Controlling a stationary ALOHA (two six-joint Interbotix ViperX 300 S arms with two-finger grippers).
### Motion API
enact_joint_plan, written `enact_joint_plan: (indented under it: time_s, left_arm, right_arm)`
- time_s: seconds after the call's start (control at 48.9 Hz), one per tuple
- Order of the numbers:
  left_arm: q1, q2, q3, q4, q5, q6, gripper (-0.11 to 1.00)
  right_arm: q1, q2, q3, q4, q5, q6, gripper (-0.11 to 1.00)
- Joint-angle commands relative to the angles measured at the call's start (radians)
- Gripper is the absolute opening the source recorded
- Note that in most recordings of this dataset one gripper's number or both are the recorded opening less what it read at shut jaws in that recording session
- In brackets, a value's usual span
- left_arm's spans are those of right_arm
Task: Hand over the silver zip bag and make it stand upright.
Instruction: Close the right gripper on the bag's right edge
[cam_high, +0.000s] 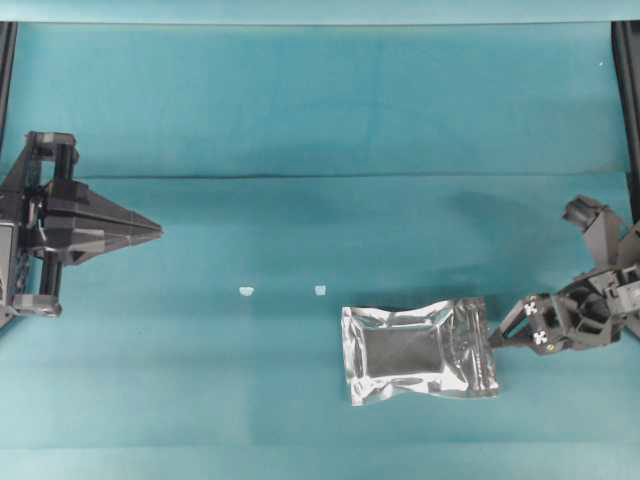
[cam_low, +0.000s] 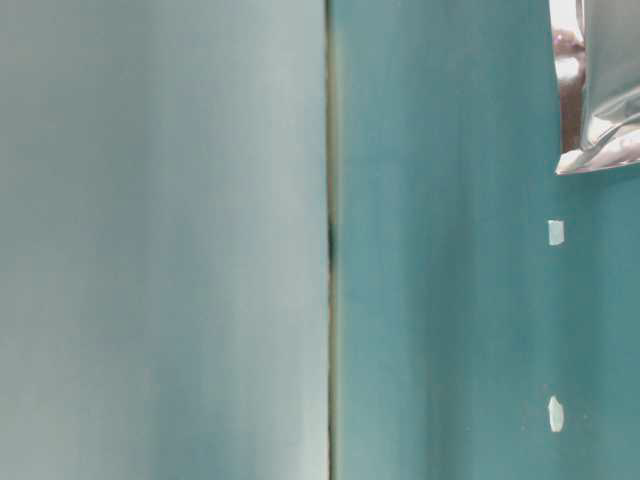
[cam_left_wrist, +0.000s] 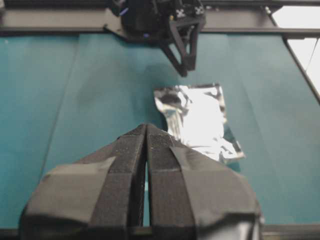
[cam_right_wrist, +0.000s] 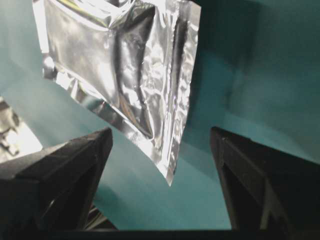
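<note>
The silver zip bag (cam_high: 420, 350) lies flat on the teal table, right of centre, with its zip strip at the right end. My right gripper (cam_high: 494, 330) stands open just off that end. In the right wrist view a corner of the bag (cam_right_wrist: 125, 65) reaches into the gap between the wide-apart fingers (cam_right_wrist: 75, 165), touching neither. My left gripper (cam_high: 158, 232) is shut on nothing at the far left, well away from the bag. In the left wrist view its closed fingertips (cam_left_wrist: 146, 132) point toward the bag (cam_left_wrist: 200, 117) and the right gripper (cam_left_wrist: 184, 55) beyond it.
Two tiny white scraps (cam_high: 246, 291) (cam_high: 320, 290) lie on the table between the left gripper and the bag. They also show in the table-level view (cam_low: 556, 232) (cam_low: 556, 413), below a corner of the bag (cam_low: 600, 100). Black frame rails (cam_high: 628, 100) run along both sides.
</note>
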Motion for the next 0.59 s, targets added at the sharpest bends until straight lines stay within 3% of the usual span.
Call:
enact_joint_plan:
  time_s: [0.0,0.573]
  left_arm:
    - [-0.002,0.002,-0.018,0.003,-0.005,0.000,0.00]
    - [-0.002,0.002,-0.018,0.003,0.000,-0.005,0.00]
  right_arm:
    - [0.014,0.037,-0.006,0.008,-0.040,0.009,0.89]
    - [0.021,0.175,0.020,0.041,-0.235,-0.003,0.89]
